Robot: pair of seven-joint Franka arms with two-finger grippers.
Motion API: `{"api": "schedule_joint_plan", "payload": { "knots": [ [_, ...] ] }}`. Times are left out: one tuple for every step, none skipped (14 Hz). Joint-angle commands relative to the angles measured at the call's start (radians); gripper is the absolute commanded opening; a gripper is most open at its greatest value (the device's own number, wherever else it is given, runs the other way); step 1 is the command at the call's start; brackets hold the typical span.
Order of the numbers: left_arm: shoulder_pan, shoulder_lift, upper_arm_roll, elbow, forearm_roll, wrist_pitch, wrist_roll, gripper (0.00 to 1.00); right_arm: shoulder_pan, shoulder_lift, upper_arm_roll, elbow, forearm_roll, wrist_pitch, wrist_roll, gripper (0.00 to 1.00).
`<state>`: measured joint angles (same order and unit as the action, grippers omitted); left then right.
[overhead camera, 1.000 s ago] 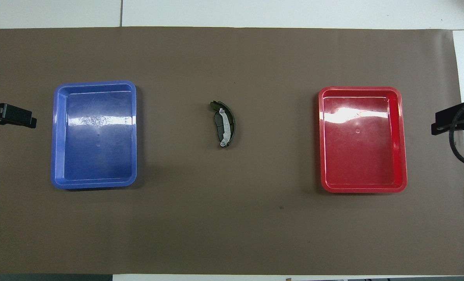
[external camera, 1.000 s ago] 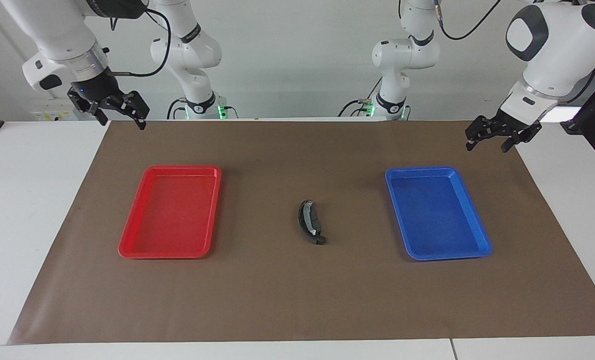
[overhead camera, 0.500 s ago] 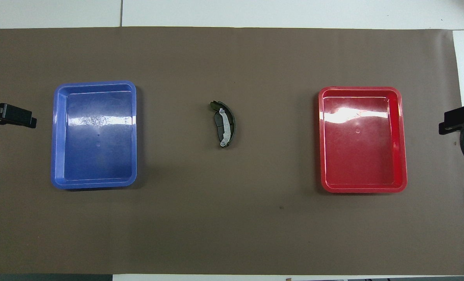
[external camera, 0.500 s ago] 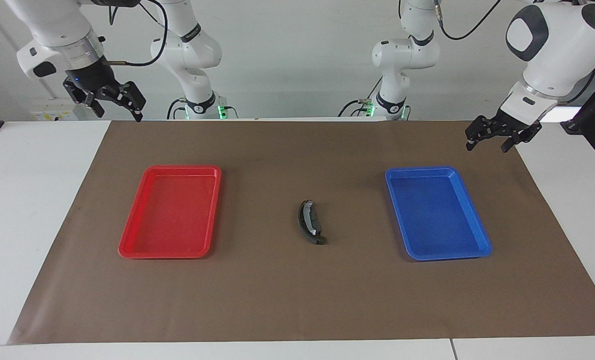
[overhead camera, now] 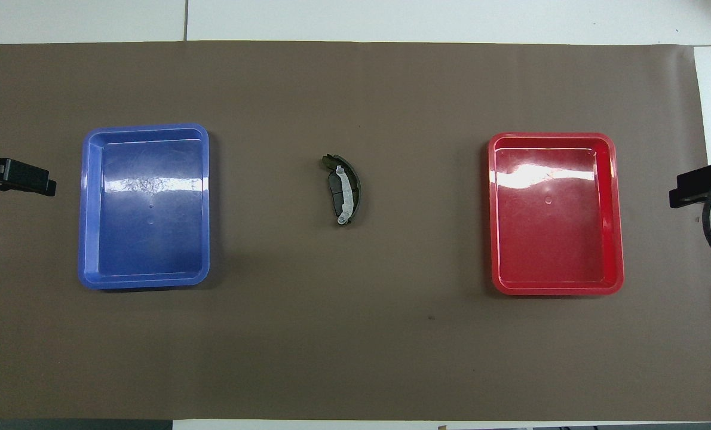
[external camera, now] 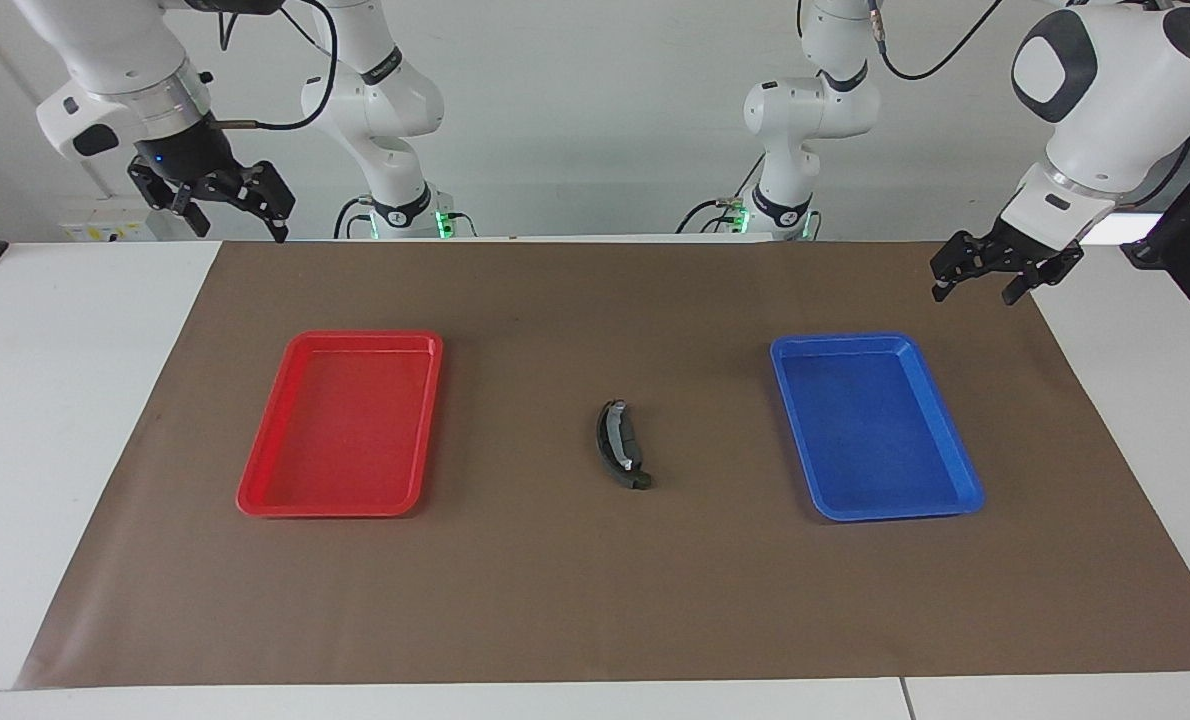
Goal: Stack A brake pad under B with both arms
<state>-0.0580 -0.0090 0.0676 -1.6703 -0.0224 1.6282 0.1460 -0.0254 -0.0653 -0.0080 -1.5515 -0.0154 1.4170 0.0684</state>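
B, the curved black brake shoe [external camera: 615,447] [overhead camera: 354,186], lies in the middle of the brown mat, between the two trays. The A brake pad [external camera: 628,436] [overhead camera: 333,192], short and dark grey, lies under it, and part of it shows inside the shoe's curve. My left gripper [external camera: 975,293] [overhead camera: 31,178] hangs open and empty in the air over the mat's edge at the left arm's end, by the blue tray. My right gripper [external camera: 240,228] [overhead camera: 692,189] hangs open and empty, high over the mat's corner at the right arm's end.
A red tray [external camera: 345,424] [overhead camera: 555,213] lies toward the right arm's end and a blue tray [external camera: 873,426] [overhead camera: 145,206] toward the left arm's end. Nothing lies in either. The brown mat [external camera: 595,590] covers most of the white table.
My right gripper has barely moved. My left gripper and the stacked brake parts have not moved.
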Motion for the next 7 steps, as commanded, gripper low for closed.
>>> {"api": "schedule_joint_plan", "payload": {
  "knots": [
    [0.01, -0.017, -0.006, -0.012, -0.004, -0.001, 0.015, 0.99, 0.031, -0.013, 0.006, -0.032, -0.04, 0.026, -0.022, 1.0],
    [0.01, -0.017, -0.006, -0.012, -0.004, -0.001, 0.015, 0.99, 0.032, -0.014, 0.006, -0.035, -0.04, 0.029, -0.022, 1.0],
    [0.01, -0.017, -0.006, -0.012, -0.004, -0.001, 0.015, 0.99, 0.036, -0.022, 0.006, -0.057, -0.04, 0.054, -0.022, 1.0],
    [0.01, -0.017, -0.006, -0.012, -0.004, -0.001, 0.015, 0.99, 0.051, -0.027, 0.006, -0.07, -0.043, 0.065, -0.024, 1.0],
    [0.01, -0.017, -0.006, -0.012, -0.004, -0.001, 0.015, 0.99, 0.052, -0.027, 0.006, -0.071, -0.043, 0.068, -0.025, 1.0],
    [0.01, -0.017, -0.006, -0.012, -0.004, -0.001, 0.015, 0.99, 0.053, -0.027, 0.006, -0.071, -0.043, 0.068, -0.027, 1.0],
    [0.01, -0.017, -0.006, -0.012, -0.004, -0.001, 0.015, 0.99, 0.053, -0.027, 0.006, -0.071, -0.043, 0.066, -0.029, 1.0]
  ]
}}
